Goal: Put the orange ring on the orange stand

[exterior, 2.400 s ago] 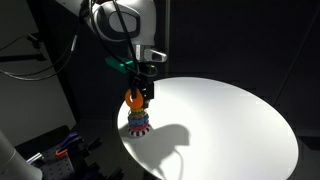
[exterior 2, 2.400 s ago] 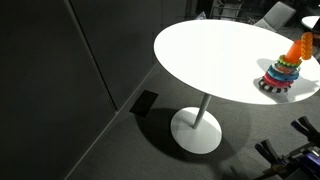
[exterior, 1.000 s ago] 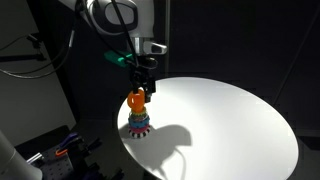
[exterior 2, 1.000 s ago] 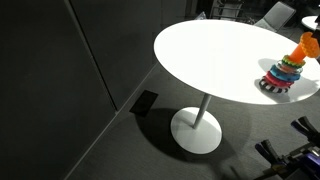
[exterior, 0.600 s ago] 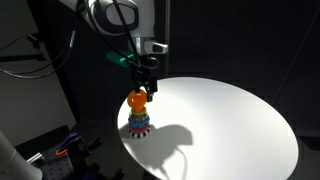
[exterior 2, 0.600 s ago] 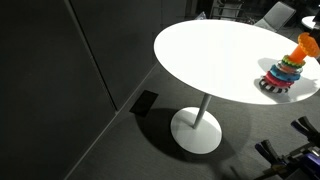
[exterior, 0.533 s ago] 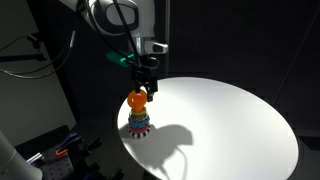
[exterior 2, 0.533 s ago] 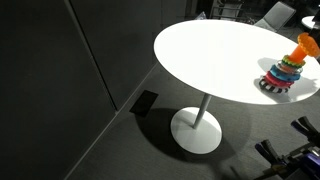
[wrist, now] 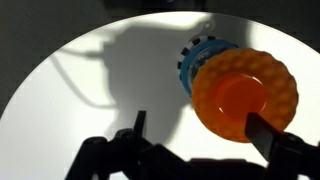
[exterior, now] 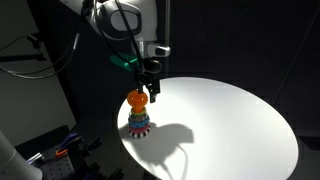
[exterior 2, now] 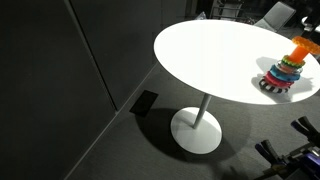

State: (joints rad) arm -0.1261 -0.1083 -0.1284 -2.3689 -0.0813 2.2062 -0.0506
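Observation:
The orange ring point(exterior: 137, 99) sits on top of the multicoloured ring stack point(exterior: 138, 123) near the table's edge, around the orange stand, whose peg shows below it. It also shows in an exterior view point(exterior 2: 302, 47) above the stack point(exterior 2: 283, 76). In the wrist view the orange ring point(wrist: 245, 92) fills the upper right, over a blue ring point(wrist: 190, 62). My gripper point(exterior: 150, 90) hangs just above and beside the ring, open, holding nothing. In the wrist view my gripper point(wrist: 200, 128) has its two dark fingers spread wide; one finger point(wrist: 266, 132) overlaps the ring's edge.
The round white table point(exterior: 230, 120) stands on a single pedestal point(exterior 2: 197, 128) on a dark floor. The stack is close to the table's rim. Dark walls and cables point(exterior: 40, 60) lie behind the arm. Equipment point(exterior: 60, 150) sits low beside the table.
The gripper has shifted slightly sideways off the ring. The orange ring, tilted earlier, now sits level on top of the stack.

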